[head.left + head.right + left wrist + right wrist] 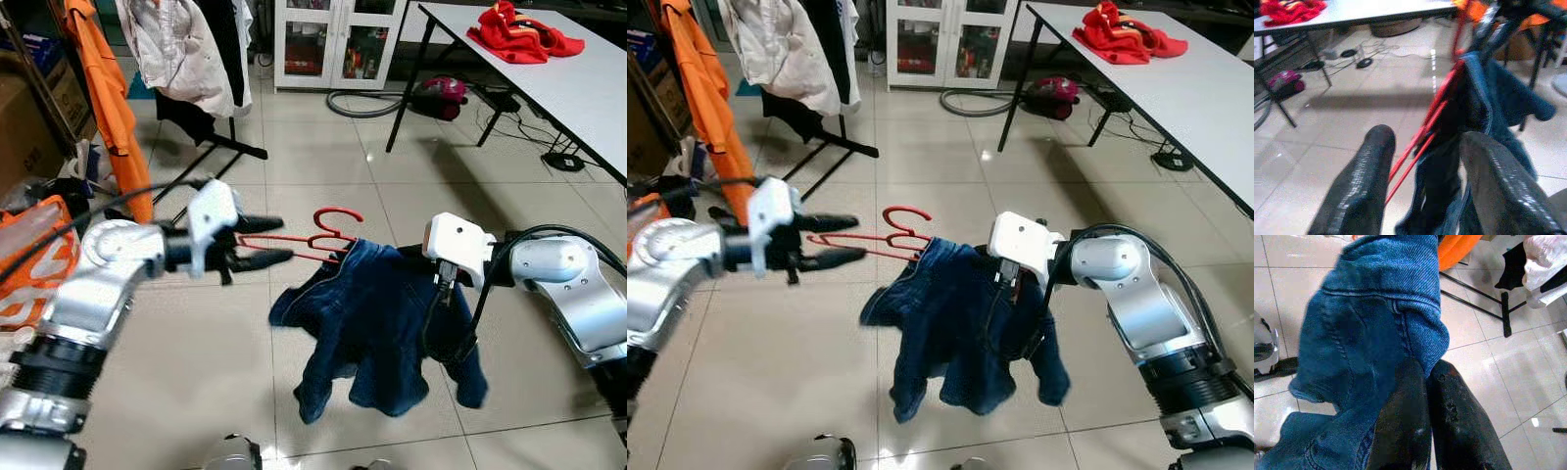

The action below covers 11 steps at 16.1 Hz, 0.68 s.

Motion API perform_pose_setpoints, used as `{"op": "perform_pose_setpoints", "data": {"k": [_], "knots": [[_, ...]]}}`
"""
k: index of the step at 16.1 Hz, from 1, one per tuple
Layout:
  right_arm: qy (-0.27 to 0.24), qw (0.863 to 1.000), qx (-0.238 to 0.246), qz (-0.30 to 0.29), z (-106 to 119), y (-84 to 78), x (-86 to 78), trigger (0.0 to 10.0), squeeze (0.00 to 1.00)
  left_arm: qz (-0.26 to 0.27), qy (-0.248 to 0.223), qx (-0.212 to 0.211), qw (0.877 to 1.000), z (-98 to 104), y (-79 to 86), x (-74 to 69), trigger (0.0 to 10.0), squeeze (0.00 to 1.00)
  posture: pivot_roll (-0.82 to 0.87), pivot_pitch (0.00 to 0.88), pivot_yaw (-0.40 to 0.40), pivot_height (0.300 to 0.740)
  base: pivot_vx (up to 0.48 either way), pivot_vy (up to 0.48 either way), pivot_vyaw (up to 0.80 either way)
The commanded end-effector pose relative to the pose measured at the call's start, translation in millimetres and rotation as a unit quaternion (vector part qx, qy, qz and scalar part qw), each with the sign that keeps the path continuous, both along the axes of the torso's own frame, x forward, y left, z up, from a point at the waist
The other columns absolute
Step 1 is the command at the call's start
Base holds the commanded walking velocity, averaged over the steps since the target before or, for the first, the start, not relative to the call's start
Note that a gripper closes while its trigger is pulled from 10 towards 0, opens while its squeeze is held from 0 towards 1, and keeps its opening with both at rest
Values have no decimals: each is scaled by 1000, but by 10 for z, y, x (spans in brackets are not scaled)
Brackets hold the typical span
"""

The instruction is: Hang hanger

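Note:
A red hanger [338, 217] hangs in the air over the tiled floor, with a blue denim garment draped over its right half and sagging below it. My left gripper [286, 240] is open at the hanger's bare left end, with the red bars [1420, 142] running between its two fingers. My right gripper [1425, 364] is shut on the garment near the top of the fabric. Most of its fingers are buried in the denim in the eye views, where only its white wrist [456, 245] stands out.
A clothes rack on black legs [211, 147] stands at the back left, carrying an orange garment [108, 98] and a white one [186, 49]. A white table [578, 88] with a red cloth [519, 34] is at the back right. Cables and a vacuum [436, 98] lie beneath it. Boxes and an orange bag [34, 255] sit at the left.

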State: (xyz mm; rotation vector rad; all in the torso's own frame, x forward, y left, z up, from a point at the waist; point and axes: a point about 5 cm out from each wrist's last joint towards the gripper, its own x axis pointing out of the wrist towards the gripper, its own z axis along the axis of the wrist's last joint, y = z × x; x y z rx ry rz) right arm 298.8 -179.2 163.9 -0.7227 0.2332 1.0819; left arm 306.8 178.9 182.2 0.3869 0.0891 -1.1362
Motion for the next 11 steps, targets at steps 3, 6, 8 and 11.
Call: {"op": "perform_pose_setpoints", "data": {"k": [3,6,8,11], "knots": [[3,1000,4,-12,-25,-87,-26,0,0,63,-37,-11,997,196,261,115,10000,0,29,63,-80,740,0,0,0],[5,999,25,-22,20,-95,-23,0,0,100,-22,-63,993,211,390,100,10000,0,28,67,-77,740,0,0,0],[1,999,34,-25,81,-112,-24,0,0,50,39,-110,992,58,291,-124,10000,0,28,73,-76,740,0,0,0],[-7,999,39,-25,144,-100,-5,0,0,8,95,-160,982,-114,71,-337,10000,0,30,75,-81,740,0,0,0]]}}
